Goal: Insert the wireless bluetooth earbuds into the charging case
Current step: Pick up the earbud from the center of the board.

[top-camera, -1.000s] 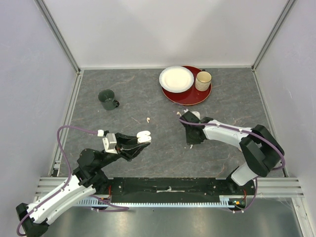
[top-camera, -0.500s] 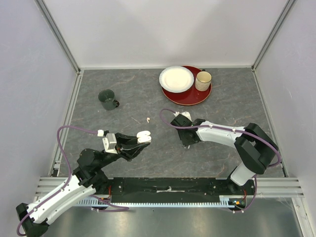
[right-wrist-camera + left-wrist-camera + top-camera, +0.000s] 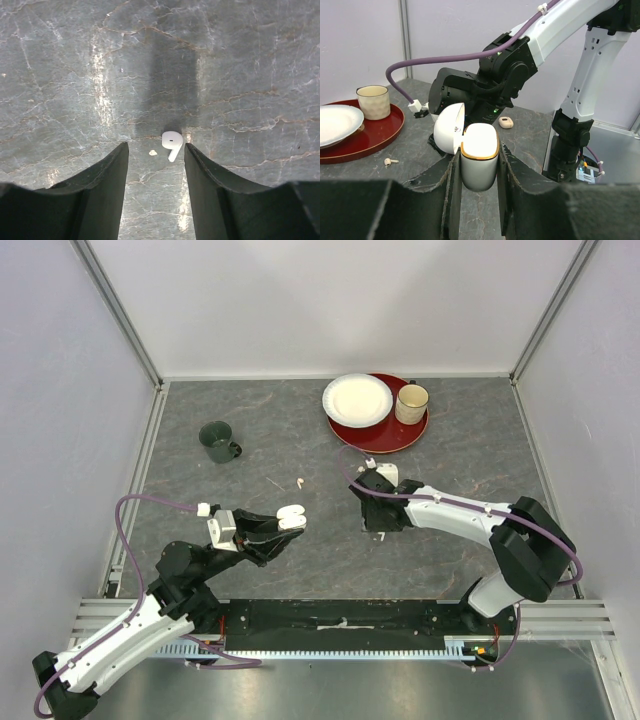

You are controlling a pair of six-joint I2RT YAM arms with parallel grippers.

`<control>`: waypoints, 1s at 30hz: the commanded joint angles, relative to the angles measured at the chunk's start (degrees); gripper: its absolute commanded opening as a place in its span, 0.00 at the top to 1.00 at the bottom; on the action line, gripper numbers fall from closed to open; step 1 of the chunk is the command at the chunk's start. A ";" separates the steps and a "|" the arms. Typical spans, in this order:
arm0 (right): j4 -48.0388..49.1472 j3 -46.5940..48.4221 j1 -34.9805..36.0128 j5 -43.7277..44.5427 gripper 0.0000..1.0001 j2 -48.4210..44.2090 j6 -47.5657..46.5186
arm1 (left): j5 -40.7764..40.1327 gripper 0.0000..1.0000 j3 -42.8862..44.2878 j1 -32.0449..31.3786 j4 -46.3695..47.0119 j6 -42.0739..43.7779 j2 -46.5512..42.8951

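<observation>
Left gripper (image 3: 478, 159) is clamped tight on the glossy white plastic charging case with a gold rim (image 3: 479, 142), lid flipped back, held up off the grey marbled tabletop (image 3: 250, 435). Over on the other side, the right gripper (image 3: 156, 150) hangs nose-down with its jaws apart. A tiny white plastic earbud (image 3: 171, 143) lies flat on the stone between them, nearer one finger than the other and touching neither, as far as I can judge. A second white earbud (image 3: 300, 482) sits well apart from it, out in the open.

Here's the danger: that bud is off-centre, so closing could shove it sideways or pinch only the stem, and out it flips. A crooked hold could also jam at the case's socket.
</observation>
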 commanded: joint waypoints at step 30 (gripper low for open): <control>1.92 -4.35 -3.39 -0.86 0.55 2.35 7.99 | -2.14 0.98 -0.80 -0.20 2.20 -1.50 -0.98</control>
